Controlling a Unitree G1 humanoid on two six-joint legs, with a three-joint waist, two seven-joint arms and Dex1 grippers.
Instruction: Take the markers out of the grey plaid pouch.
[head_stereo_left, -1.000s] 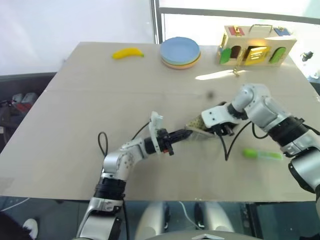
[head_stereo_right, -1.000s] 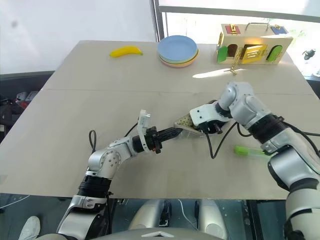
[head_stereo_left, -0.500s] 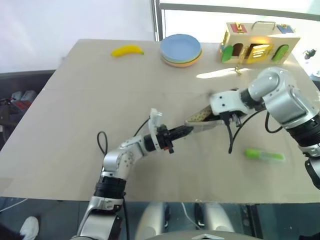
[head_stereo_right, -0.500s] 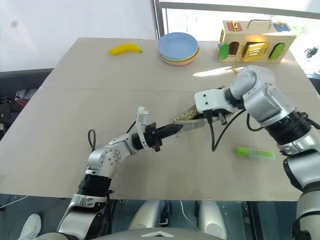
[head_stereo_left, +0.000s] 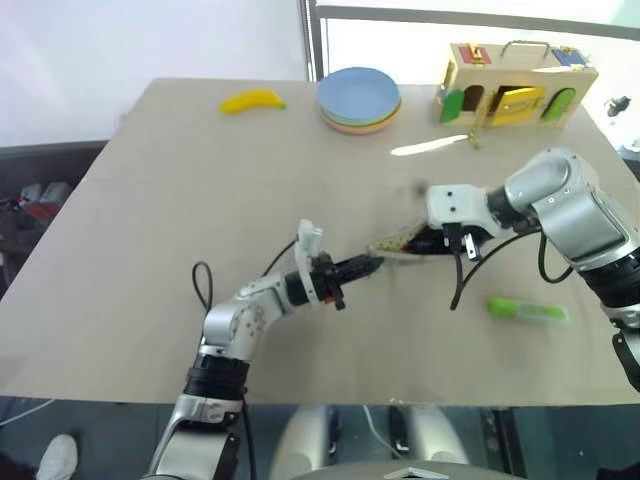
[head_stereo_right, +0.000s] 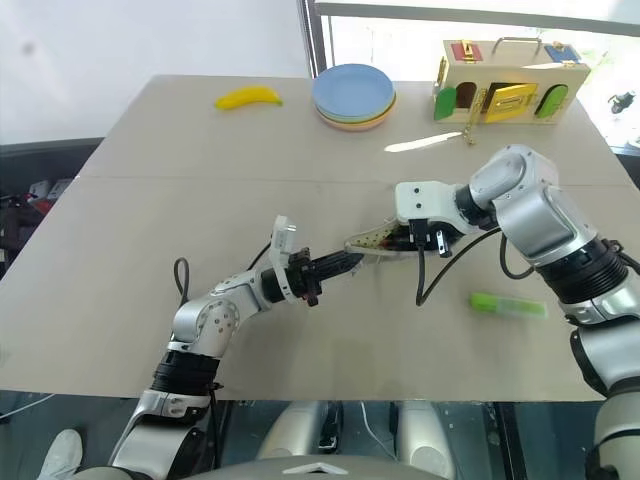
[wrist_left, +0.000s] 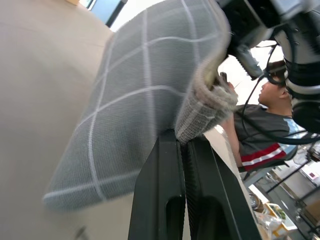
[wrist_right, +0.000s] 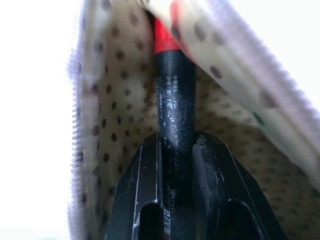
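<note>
Head views: the soft grey plaid fabric pouch (head_stereo_left: 400, 244) hangs lifted off the beige surface (head_stereo_left: 150, 230), between the left end effector (head_stereo_left: 368, 266) and the right end effector (head_stereo_right: 402, 240). A bright green marker (head_stereo_left: 527, 310) lies on the surface, near the right arm.

Left wrist view: the left end effector is clenched on the pouch's edge.

Right wrist view: the right end effector grasps a dark marker with a red end (wrist_right: 172, 110) inside the dotted lining.
</note>
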